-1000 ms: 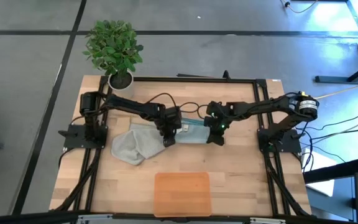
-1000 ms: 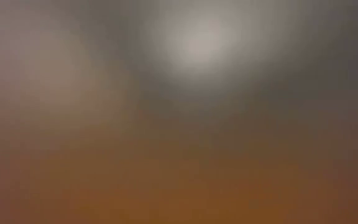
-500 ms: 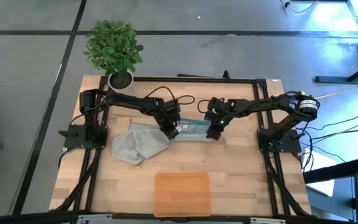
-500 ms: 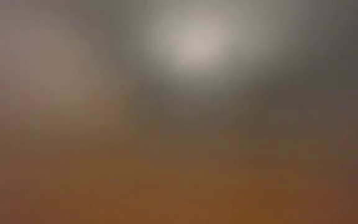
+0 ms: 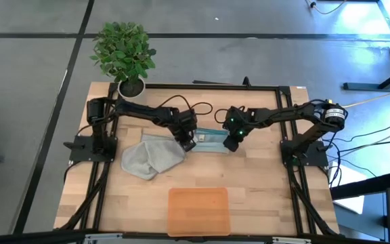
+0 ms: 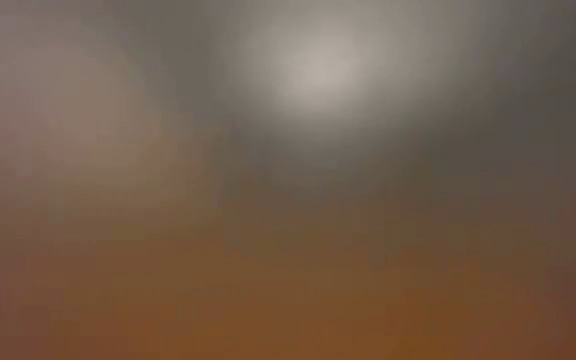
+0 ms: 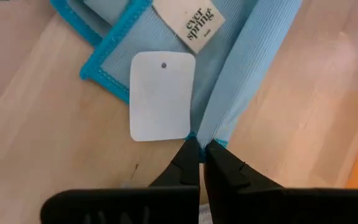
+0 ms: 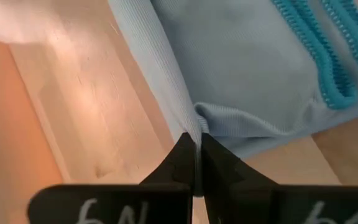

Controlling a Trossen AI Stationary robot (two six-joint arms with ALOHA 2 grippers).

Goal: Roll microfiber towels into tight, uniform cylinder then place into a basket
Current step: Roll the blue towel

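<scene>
Up close, your left wrist view gives you what the overhead cannot: the left gripper (image 7: 201,144) is pinched tight on a folded edge of the blue towel (image 7: 253,68), a fine ribbed weave with a brighter teal stitched hem. You also see a blank white card tag (image 7: 161,96) and a cream label (image 7: 194,23) printed "ever spring" lying on that cloth. Your right wrist view shows the right gripper (image 8: 196,144) clenched on the other end of the same fold, the cloth puckering just above the fingertips, its looped teal hem curving away beyond.

From overhead, take the orange basket (image 5: 198,211) as your landmark: it sits at the near edge of the wooden table (image 5: 263,196), flat and rectangular with low sides. Beyond it, the grey towel (image 5: 147,158) lies crumpled, off toward the left arm's side. Just past that, the blue towel (image 5: 208,139) stretches between your left gripper (image 5: 187,144) and right gripper (image 5: 229,144), well apart from the basket. Farthest from the basket, a leafy plant (image 5: 123,51) stands at the table's back corner.

Your low view is only a blur.
</scene>
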